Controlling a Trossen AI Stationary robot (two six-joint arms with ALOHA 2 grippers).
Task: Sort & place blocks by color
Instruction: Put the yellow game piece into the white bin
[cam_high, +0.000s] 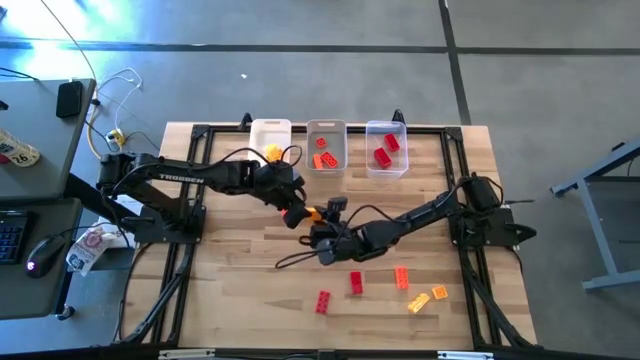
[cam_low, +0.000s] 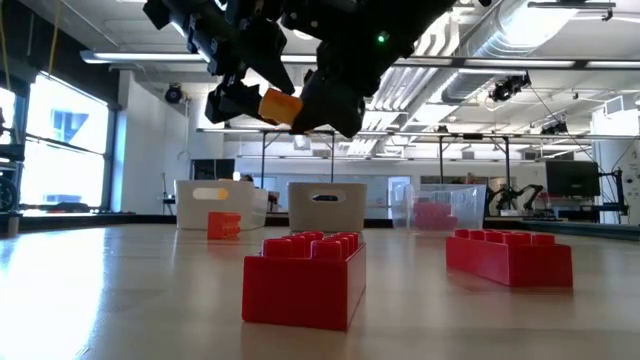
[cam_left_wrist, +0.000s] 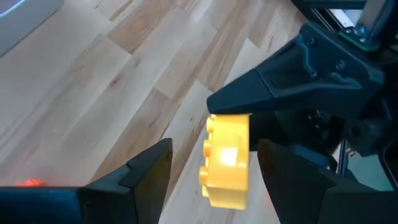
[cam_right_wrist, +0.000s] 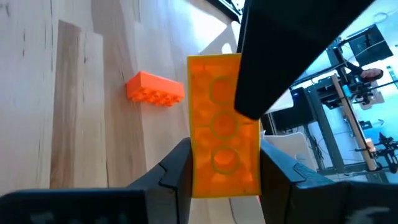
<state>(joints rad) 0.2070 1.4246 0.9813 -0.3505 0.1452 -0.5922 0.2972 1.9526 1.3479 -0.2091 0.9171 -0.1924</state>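
While the left claw (cam_left_wrist: 208, 171) gapes, the right claw (cam_right_wrist: 217, 165) half-hides a yellow block (cam_right_wrist: 221, 127).

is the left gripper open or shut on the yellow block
Open. In the left wrist view the left gripper fingers stand apart from the yellow block, which the right gripper holds.

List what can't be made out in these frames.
- High view: the yellow block is mostly hidden where the two end effectors meet.
- Low view: the white bin walls hide its contents; a red block up front covers the table behind it.
- Left wrist view: the right end effector covers one side of the yellow block.
- Right wrist view: the dark left finger crosses the block's far end.
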